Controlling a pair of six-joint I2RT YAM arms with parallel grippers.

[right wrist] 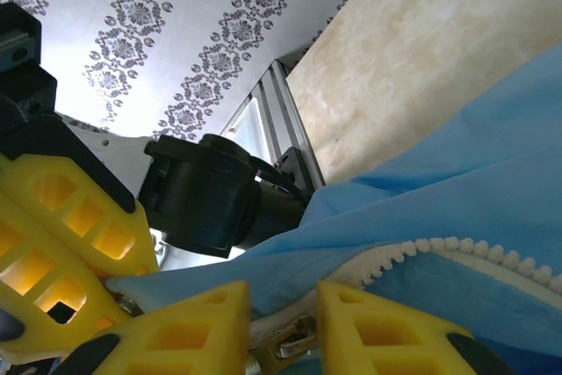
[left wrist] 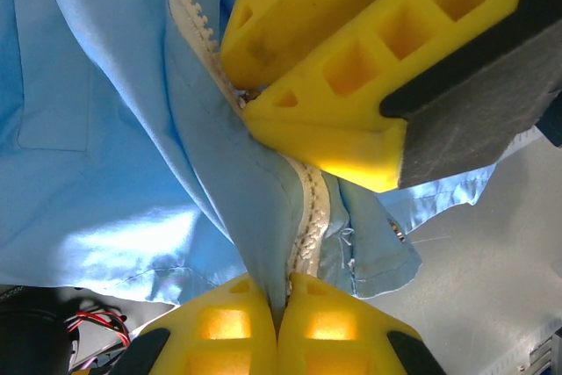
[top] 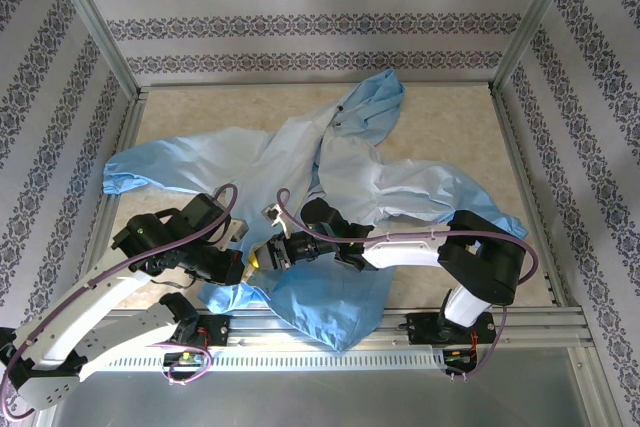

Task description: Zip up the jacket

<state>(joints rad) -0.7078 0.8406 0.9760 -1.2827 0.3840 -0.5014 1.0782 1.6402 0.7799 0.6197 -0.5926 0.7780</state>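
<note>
The light-blue jacket (top: 400, 187) lies spread and rumpled across the table, its hood toward the back. My left gripper (left wrist: 281, 300) is shut on the jacket's lower front, pinching fabric beside the pale zipper strip (left wrist: 309, 208). In the top view it (top: 243, 265) sits right beside my right gripper (top: 268, 253) at the jacket's near hem. My right gripper (right wrist: 283, 331) stands open, its yellow fingers (right wrist: 386, 331) apart on either side of the metal zipper slider (right wrist: 294, 350). Above the slider the zipper teeth (right wrist: 457, 248) part.
The beige tabletop (top: 460, 127) is bare at the back right. A metal rail (top: 400, 322) runs along the near edge, with part of the jacket hanging over it. Patterned walls and metal posts (top: 95, 17) enclose the table.
</note>
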